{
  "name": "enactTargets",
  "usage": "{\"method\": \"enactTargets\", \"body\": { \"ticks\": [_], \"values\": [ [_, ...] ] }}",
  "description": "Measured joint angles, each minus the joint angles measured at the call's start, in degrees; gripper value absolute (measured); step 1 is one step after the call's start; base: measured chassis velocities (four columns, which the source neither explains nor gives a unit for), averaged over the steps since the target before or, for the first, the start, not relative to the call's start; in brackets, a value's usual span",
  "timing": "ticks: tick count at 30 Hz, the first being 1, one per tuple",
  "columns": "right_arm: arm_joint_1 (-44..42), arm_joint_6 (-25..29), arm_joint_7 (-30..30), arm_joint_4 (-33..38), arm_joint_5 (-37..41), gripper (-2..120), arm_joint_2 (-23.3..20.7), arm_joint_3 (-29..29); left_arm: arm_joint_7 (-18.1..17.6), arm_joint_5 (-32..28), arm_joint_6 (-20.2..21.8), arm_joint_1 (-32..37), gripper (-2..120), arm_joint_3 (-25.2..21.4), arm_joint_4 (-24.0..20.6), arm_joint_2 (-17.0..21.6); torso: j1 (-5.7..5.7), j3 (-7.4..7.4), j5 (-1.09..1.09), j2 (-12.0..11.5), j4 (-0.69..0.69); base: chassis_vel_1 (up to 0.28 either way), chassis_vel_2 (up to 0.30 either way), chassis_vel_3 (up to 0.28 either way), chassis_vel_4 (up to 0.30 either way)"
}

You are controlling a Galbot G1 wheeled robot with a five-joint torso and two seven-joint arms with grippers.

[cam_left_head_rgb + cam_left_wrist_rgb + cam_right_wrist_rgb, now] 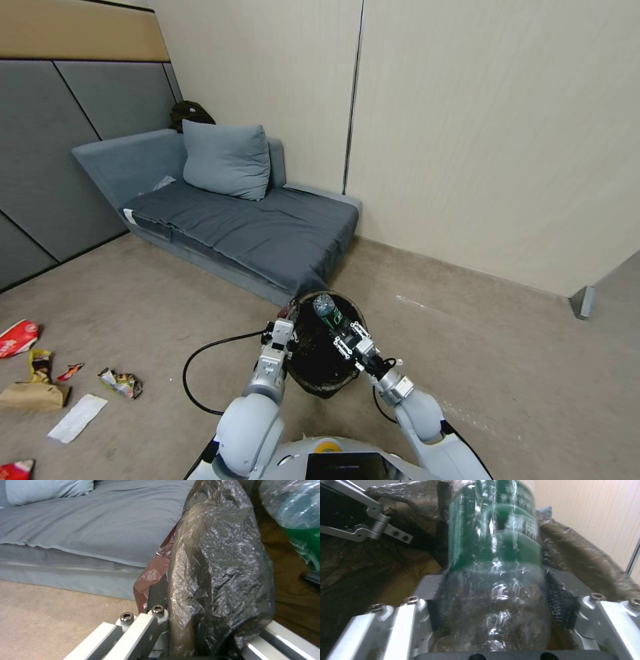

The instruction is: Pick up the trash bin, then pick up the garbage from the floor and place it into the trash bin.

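I hold the trash bin [325, 347] up in front of my chest with my left gripper [283, 331], its fingers [156, 616] closed over the rim so the black liner is pinched between them; gripping it at the edge keeps the mouth open and tilted toward my other arm. My right gripper [348, 337] sits over that opening with its fingers [430, 597] opening to release a crushed clear plastic bottle [327, 309] with a green label, its body lying above the liner inside the bin's mouth, so I judge it is placed to fall straight in once let go. More garbage waits well apart on the floor to my left: a red-and-white cup [18, 337], a brown paper bag [33, 395], a white napkin [77, 418] and snack wrappers [121, 383]. The grey sofa [233, 227] stands just beyond the bin
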Motion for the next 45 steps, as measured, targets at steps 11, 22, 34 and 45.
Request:
{"method": "enactTargets", "body": {
  "ticks": [11,22,34,45],
  "values": [
    [-1.0,-0.1,0.1,3.0,0.2,103,-0.7,1.4,0.0,-0.6,-0.3,0.1,1,0.3,-0.3,0.2,0.00,0.00,0.00,0.0,0.00,0.000,0.000,0.000,0.000],
    [-2.6,0.0,0.9,10.1,0.1,114,0.4,1.7,0.2,-0.6,-0.4,0.4,1,-0.4,-0.9,0.8,0.00,0.00,0.00,0.0,0.01,0.000,0.000,0.000,0.000],
    [-10.5,-7.1,12.9,25.0,-7.9,101,7.0,8.4,0.3,0.5,-0.8,1.3,1,-1.2,-1.0,-0.9,0.00,0.00,-0.01,0.0,0.00,0.000,0.000,0.000,0.000],
    [-18.0,-15.7,25.1,28.2,-8.9,100,14.6,11.8,0.3,-0.3,-0.9,1.0,1,-2.3,-1.6,0.0,0.00,0.00,-0.01,0.0,-0.01,0.000,0.000,0.000,0.000]
  ]
}}
